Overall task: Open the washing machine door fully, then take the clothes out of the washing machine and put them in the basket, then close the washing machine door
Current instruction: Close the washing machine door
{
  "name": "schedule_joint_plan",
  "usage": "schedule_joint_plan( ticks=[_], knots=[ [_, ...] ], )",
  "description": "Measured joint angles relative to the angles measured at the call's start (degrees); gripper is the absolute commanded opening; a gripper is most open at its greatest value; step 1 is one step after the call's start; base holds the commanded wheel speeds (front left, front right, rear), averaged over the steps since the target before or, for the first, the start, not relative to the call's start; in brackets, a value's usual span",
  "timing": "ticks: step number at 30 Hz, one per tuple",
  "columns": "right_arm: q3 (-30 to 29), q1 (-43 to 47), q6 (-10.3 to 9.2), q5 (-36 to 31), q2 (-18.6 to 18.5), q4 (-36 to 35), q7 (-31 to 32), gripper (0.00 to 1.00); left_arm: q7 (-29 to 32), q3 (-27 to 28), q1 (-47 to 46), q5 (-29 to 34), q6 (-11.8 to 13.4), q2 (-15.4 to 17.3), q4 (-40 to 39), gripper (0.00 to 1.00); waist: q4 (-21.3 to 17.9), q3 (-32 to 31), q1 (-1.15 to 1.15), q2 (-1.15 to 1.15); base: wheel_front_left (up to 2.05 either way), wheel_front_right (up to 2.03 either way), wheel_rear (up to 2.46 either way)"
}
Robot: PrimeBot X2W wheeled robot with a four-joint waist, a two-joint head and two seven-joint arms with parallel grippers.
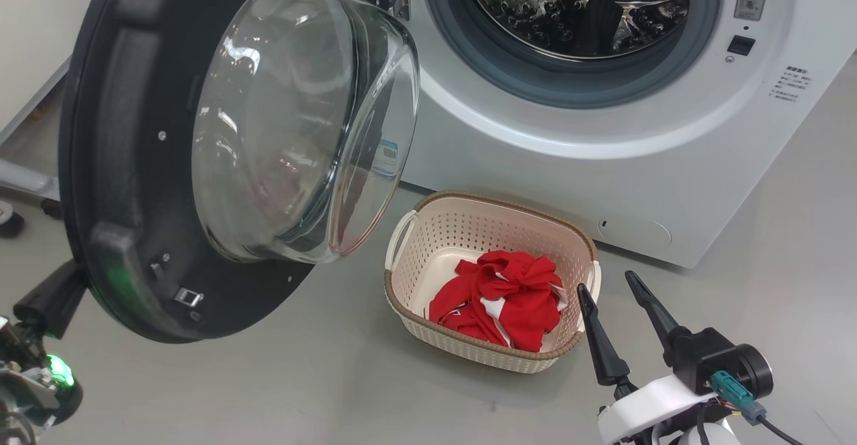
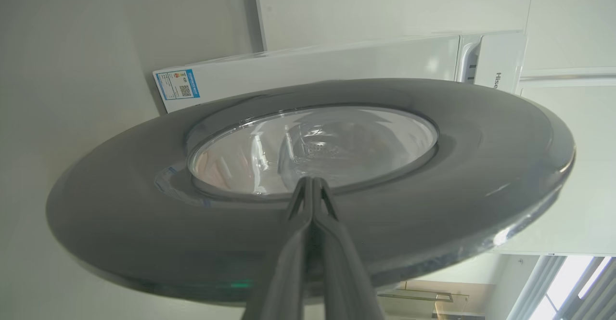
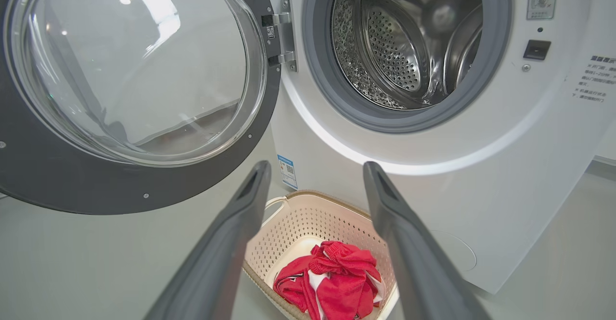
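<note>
In the basket (image 1: 497, 199), clothes (image 1: 503, 298), perhaps several.

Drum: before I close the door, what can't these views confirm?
- Top of the drum: cut off by the upper edge in the head and right wrist views; its front floor lies behind the gasket lip.
- Contact of the left gripper, shut, with the outer face of the washing machine door: left wrist view cannot settle it.
- Near side of the basket: cut off by the right wrist view's bottom edge.
</note>
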Motion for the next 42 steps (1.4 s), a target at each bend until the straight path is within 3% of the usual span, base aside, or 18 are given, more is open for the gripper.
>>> schedule_joint_plan(
  ticks=[21, 42],
  knots=[
    [-0.2, -1.3, -0.27, -0.2, 0.0, -1.1, 0.0, 1.00, 9.5, -1.1, 5.1, -0.9, -0.5, -3.7, -13.8, 0.00, -4.2, 1.6, 0.00, 0.00, 0.00, 0.00, 0.00],
    [1.8, -4.1, -1.45, 0.8, -0.1, -3.4, 0.0, 1.00, 15.0, -1.7, 8.3, -0.4, -0.5, -6.4, -22.9, 0.00, -13.7, 4.9, 0.00, 0.00, 0.00, 0.00, 0.00]
  ],
)
